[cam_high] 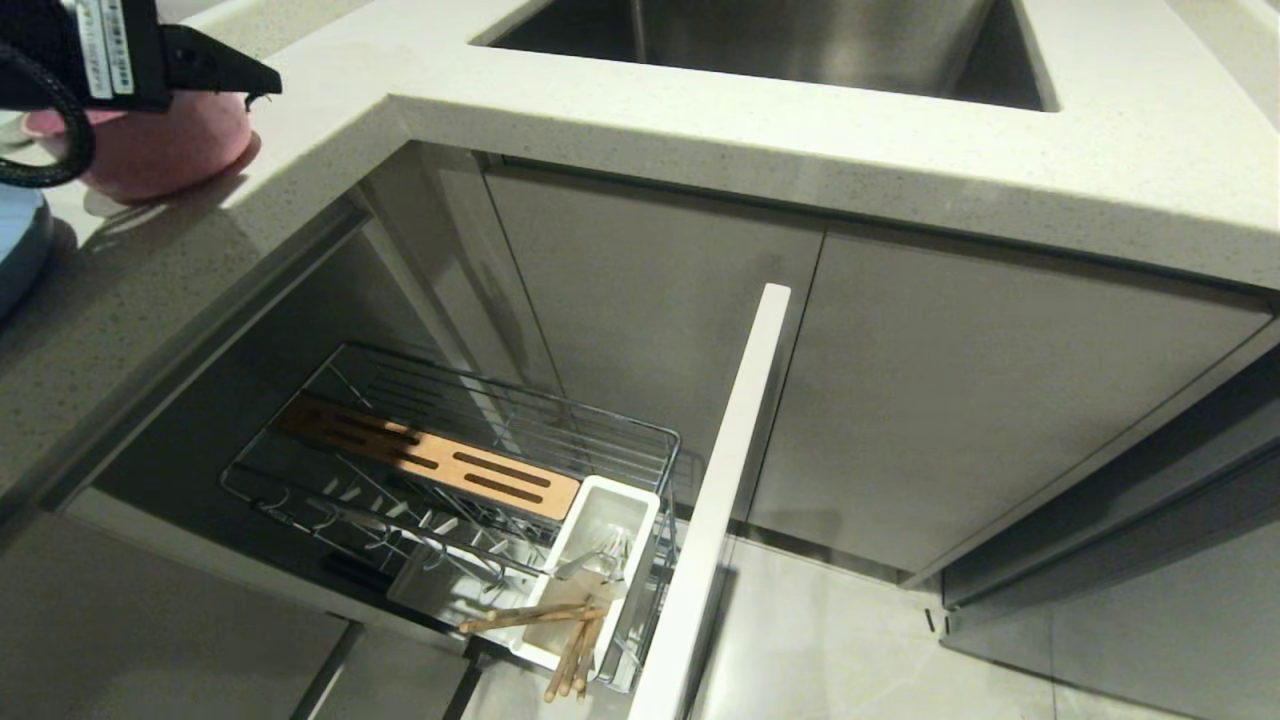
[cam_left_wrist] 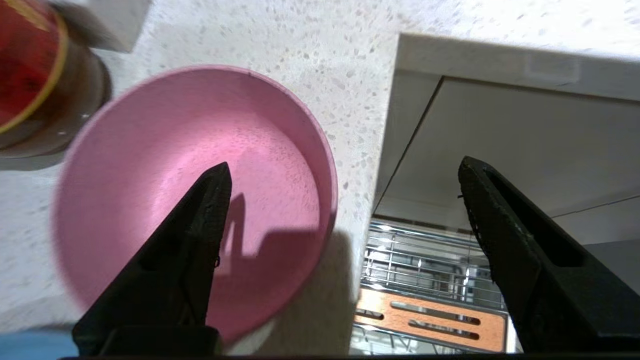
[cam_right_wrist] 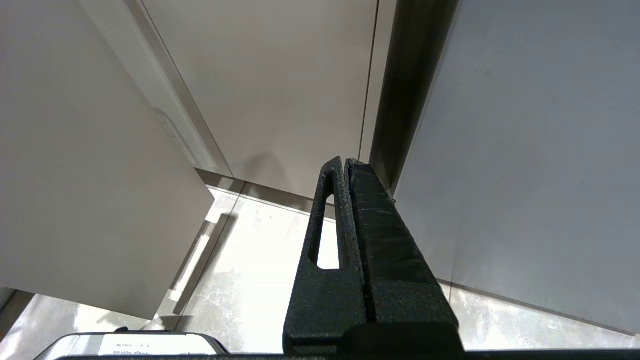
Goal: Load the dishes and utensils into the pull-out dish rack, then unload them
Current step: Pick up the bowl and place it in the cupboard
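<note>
Left gripper, as I see it from my console: jaws spread wide and empty, one finger over the hollow of the pink bowl, the other out past the counter edge above the open cabinet. I see nothing pinched between them. The bowl sits upright, mouth up, on the speckled countertop near its corner edge; in the head view it shows at upper left, partly behind my left arm. A sliver of the light-blue plate lies flat just beside it, nearer the robot. A red-lidded jar stands close to the bowl's far side.

Pull-out dish rack: drawn out below the counter, its long axis running from the cabinet toward its white front panel. The slotted wooden strip lies along that same axis. The white utensil cup stands at the front-panel end. The chopsticks lie tilted over the cup's near rim, tips spilling outward and down. A silver fork rests inside the cup; I cannot tell which way it points. The plate pegs stand unoccupied, leaving the wire basket open from above.

Right gripper: fingers pressed together, holding nothing, hanging low before the cabinet doors over the floor.
</note>
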{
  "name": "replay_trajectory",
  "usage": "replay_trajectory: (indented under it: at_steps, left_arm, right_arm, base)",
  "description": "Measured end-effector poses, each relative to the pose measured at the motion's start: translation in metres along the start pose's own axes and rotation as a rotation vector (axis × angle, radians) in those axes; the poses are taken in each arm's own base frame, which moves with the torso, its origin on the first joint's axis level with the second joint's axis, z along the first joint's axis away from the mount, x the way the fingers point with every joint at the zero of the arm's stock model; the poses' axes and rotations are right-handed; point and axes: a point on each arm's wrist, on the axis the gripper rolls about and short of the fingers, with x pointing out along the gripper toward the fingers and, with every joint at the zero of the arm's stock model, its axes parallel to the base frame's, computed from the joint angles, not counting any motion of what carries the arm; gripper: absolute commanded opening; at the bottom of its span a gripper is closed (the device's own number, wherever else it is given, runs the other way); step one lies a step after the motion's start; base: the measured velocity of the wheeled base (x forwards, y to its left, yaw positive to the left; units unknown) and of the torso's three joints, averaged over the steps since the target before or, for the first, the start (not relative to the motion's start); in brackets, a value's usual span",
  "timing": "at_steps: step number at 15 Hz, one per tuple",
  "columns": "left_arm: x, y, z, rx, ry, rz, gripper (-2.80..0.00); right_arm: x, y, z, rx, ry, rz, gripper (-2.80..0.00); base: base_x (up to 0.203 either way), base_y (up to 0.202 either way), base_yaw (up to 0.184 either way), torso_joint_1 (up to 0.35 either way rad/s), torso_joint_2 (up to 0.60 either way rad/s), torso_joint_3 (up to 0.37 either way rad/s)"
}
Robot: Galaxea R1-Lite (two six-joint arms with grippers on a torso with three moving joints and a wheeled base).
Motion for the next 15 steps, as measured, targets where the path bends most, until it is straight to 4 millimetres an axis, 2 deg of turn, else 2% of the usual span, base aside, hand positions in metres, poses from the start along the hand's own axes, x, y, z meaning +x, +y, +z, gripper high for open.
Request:
replay_trajectory:
  at_steps: [3, 4, 10, 15]
  left_arm:
    - [0.019, 0.001, -0.003, 0.006, 0.016, 0.014, 0.0]
    - [0.024, 0.002, -0.004, 0.007, 0.02, 0.021, -2.8]
    - [0.033, 0.005, -0.007, 0.031, 0.032, 0.037, -2.8]
    - [0.028, 0.005, -0.003, 0.049, -0.001, 0.037, -2.8]
  right_arm:
    - [0.0, 0.0, 0.0, 0.0, 0.0, 0.0, -2.8]
    - [0.0, 0.0, 0.0, 0.0, 0.0, 0.0, -2.8]
    - [0.0, 0.0, 0.0, 0.0, 0.0, 0.0, -2.8]
    - [0.0, 0.0, 0.0, 0.0, 0.0, 0.0, -2.8]
  base:
    - [0.0, 0.0, 0.0, 0.0, 0.0, 0.0]
    - [0.0, 0.0, 0.0, 0.0, 0.0, 0.0]
    - [0.0, 0.0, 0.0, 0.0, 0.0, 0.0]
    - [0.0, 0.0, 0.0, 0.0, 0.0, 0.0]
